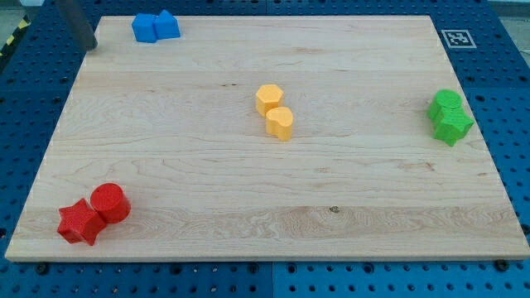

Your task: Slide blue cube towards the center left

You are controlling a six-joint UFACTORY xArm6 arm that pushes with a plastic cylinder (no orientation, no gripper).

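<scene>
Two blue blocks touch each other at the view's top left of the wooden board (248, 199). The left one looks like a cube; the right one has a less regular shape. My rod comes down from the view's top left corner, blurred. My tip (89, 47) is at the board's top left corner, left of and slightly below the blue blocks, a short gap away from them and touching neither.
Two yellow blocks (269, 98) (280, 122) touch near the board's middle. A green pair (450, 116) sits at the right edge. A red cylinder (110, 203) and a red star (80, 222) sit at the bottom left. Blue pegboard surrounds the board.
</scene>
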